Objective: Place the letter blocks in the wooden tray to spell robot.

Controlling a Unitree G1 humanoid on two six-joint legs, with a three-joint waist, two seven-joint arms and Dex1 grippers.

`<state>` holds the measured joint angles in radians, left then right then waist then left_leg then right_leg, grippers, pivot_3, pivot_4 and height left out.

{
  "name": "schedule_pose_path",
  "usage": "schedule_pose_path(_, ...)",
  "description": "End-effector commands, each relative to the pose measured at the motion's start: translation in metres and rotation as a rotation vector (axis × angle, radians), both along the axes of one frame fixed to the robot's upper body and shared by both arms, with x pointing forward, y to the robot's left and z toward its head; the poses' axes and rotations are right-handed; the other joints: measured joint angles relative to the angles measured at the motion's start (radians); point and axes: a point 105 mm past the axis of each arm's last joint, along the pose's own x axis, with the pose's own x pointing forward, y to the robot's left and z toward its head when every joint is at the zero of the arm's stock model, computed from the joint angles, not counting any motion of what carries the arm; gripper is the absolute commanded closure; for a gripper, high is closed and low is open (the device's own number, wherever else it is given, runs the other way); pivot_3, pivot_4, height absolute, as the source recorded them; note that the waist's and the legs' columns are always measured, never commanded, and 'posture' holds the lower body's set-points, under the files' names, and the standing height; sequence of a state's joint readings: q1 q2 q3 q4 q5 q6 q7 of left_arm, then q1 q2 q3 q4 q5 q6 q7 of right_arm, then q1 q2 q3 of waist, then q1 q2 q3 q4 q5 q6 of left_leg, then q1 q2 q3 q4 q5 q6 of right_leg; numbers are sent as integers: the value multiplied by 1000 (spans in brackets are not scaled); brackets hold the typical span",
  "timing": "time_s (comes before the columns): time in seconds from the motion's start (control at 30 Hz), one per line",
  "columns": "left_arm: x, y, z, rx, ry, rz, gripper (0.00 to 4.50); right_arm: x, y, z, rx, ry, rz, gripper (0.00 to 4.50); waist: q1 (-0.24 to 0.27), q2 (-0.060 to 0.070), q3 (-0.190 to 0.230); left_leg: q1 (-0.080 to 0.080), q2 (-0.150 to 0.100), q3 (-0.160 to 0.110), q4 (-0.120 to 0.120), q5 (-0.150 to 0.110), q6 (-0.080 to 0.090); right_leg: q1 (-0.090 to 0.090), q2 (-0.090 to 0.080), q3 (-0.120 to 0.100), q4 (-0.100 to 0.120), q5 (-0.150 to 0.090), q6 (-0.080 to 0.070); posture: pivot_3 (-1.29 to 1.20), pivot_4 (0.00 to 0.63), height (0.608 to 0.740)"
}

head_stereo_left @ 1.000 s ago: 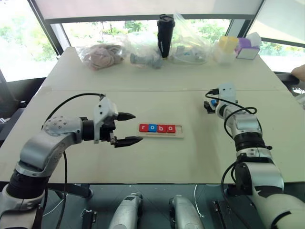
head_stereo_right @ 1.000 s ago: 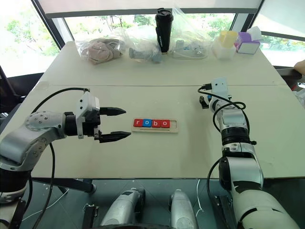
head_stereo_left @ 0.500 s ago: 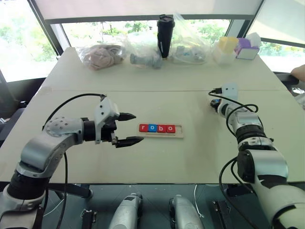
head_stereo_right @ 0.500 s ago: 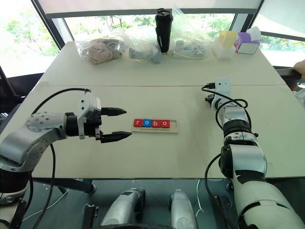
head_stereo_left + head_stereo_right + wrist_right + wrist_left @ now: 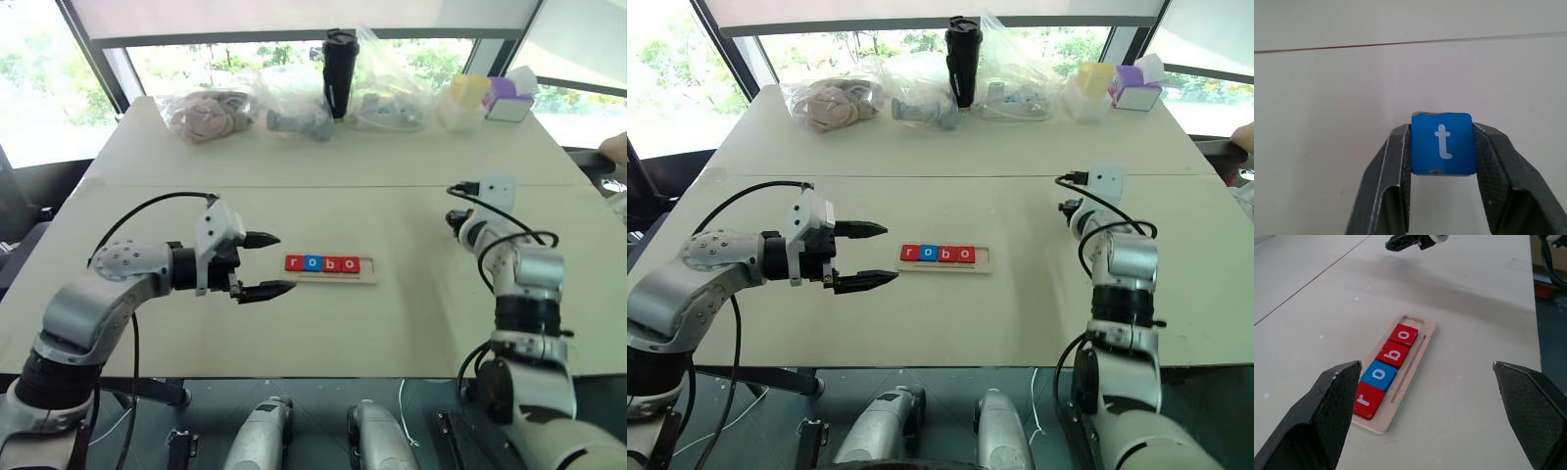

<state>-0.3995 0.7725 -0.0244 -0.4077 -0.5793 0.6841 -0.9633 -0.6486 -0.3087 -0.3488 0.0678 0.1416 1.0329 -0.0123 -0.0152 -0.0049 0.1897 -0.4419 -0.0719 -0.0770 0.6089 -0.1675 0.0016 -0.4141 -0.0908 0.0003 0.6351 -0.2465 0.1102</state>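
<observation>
Far edge of the table (image 5: 147, 343) is cluttered: clear plastic bags (image 5: 211, 113) of soft stuff, a black tumbler (image 5: 339, 73) standing upright, and pastel yellow and purple boxes (image 5: 490, 98) at the far right corner. All of it is well apart from the work area, so I see nothing between either arm and the wooden tray (image 5: 333, 267). Table top is matte pale board with a seam running across it. The tray is a long, shallow strip of pale wood with a low rim, lying flat near the table's middle. Four letter blocks (image 5: 1385, 370) sit in it touching in a row, red r, blue o, red b, red o; the slot at its right end is bare. The blocks are flat, glossy rounded squares with white lowercase letters. Left gripper (image 5: 263, 264) hangs just beside the tray's left end, jaws spread wide with nothing in them. Right gripper (image 5: 1442, 147) is toward the table's right edge, jaws pinching the blue t block (image 5: 1442, 143) by its two side edges, letter facing the wrist camera.
</observation>
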Motion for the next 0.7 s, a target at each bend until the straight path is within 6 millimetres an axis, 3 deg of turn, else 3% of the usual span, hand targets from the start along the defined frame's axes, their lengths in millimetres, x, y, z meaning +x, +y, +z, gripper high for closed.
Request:
schedule_pose_path(0.03,-2,-1,13,-3,-55,-41,0,-37,14,12,38,-2,-61,3324,0,0,0,0,0,0,-1,0,0,-1,0,0,1,-1,-2,0,150,740)
schedule_pose_path(0.2,6,-1,17,1,-82,-50,0,-70,37,1,74,61,-72,3324,2,1,0,0,1,0,1,0,-1,-1,1,0,2,-1,-4,0,150,740)
schedule_pose_path(0.5,12,-1,-6,87,-64,-91,0,-82,58,-13,101,112,-50,3324,1,1,-1,-1,1,1,-2,-1,-2,-3,0,0,-2,-1,-5,0,150,740)
schedule_pose_path(0.7,16,-2,-13,91,-58,-95,0,-85,55,-14,29,102,-8,327,1,1,-1,-1,1,1,-4,0,-1,-5,-1,0,-2,0,-5,0,150,740)
